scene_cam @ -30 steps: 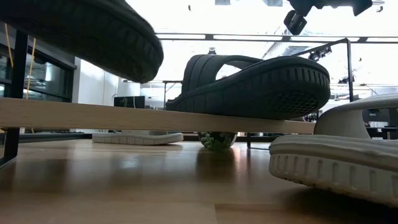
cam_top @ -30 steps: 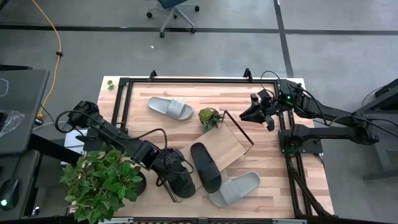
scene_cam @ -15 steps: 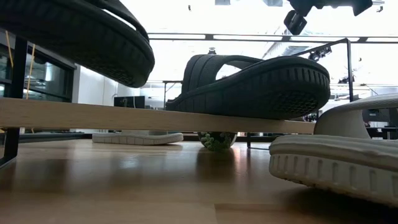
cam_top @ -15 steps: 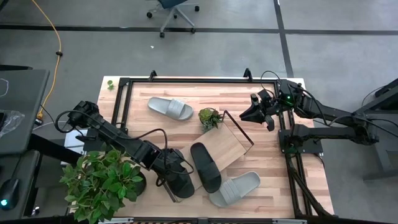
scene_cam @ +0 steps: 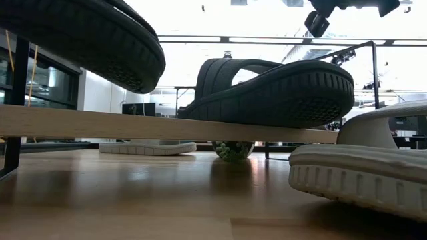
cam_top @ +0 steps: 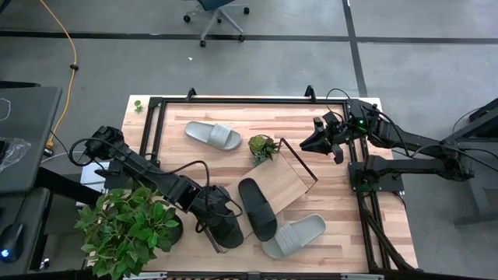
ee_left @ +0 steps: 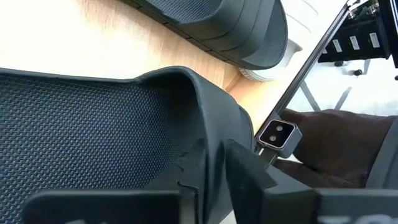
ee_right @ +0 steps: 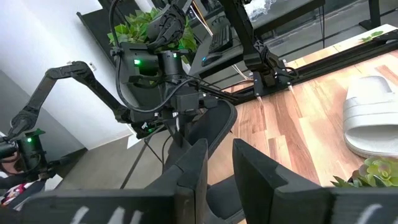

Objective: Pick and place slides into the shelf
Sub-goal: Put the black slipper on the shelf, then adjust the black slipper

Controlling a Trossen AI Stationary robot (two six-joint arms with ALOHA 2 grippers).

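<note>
My left gripper (cam_top: 210,211) is at the table's near left, shut on a matte black slide (cam_top: 227,229). In the low view that slide (scene_cam: 80,37) hangs above the shelf's light-wood plank (scene_cam: 100,123). The shelf (cam_top: 289,180) stands slantwise mid-table. The second black slide (cam_top: 257,208) lies with its sole on the plank's near end (scene_cam: 267,90). One grey slide (cam_top: 212,135) rests on the table at the far left. The other grey slide (cam_top: 294,235) lies by the near edge. My right gripper (cam_top: 317,144) hovers far right, narrowly open and holding nothing (ee_right: 219,152). My left gripper (ee_left: 214,158) pinches the edge of the black slide's strap between its two fingers, one on the footbed side and one outside. The slide is lifted clear of the table and the plank, with its ribbed underside (scene_cam: 100,53) facing down.
A small potted plant (cam_top: 262,148) stands by the shelf's far end. A big leafy plant (cam_top: 128,225) crowds the near left corner beside my left arm. Black rails (cam_top: 233,101) frame the tabletop. Bare wood (cam_top: 194,167) lies between the far grey slide and the shelf.
In the low view the held black slide has drawn slightly toward the table's left and tipped a little, so that its strap now shows at the top. Since half a second ago it has kept still. The right arm has not moved.
</note>
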